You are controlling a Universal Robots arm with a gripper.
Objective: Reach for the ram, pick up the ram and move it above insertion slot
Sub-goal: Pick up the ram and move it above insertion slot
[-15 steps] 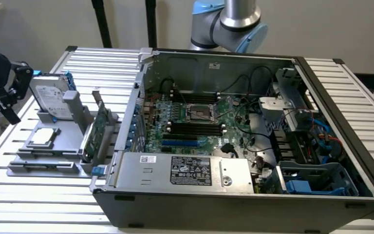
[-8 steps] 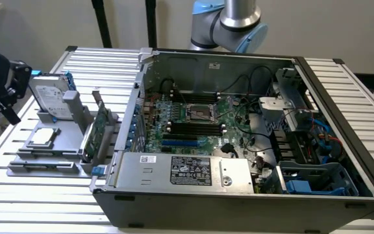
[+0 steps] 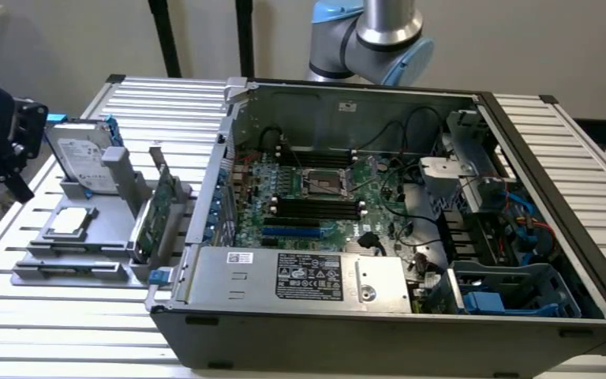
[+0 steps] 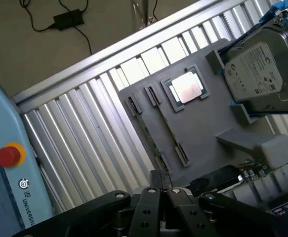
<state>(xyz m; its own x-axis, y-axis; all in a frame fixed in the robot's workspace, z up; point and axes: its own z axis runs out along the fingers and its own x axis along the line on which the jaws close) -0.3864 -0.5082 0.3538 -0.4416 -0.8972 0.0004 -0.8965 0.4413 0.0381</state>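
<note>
Room and bench, exterior and wrist views.
Slatted aluminium table (image 3: 61, 316) fills the lower part of the exterior view. A plain pale wall (image 3: 514, 39) stands behind it, with black upright poles (image 3: 162, 35) at upper left. Wrist view: dull beige floor (image 4: 20, 54) beyond the table edge, with a black power adapter (image 4: 67, 19) and its cable on it. Light even, no hard shadows.

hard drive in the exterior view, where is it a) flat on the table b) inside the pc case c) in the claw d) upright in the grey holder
d: the hard drive stands on edge in the grey holder, outside the open case.
</note>
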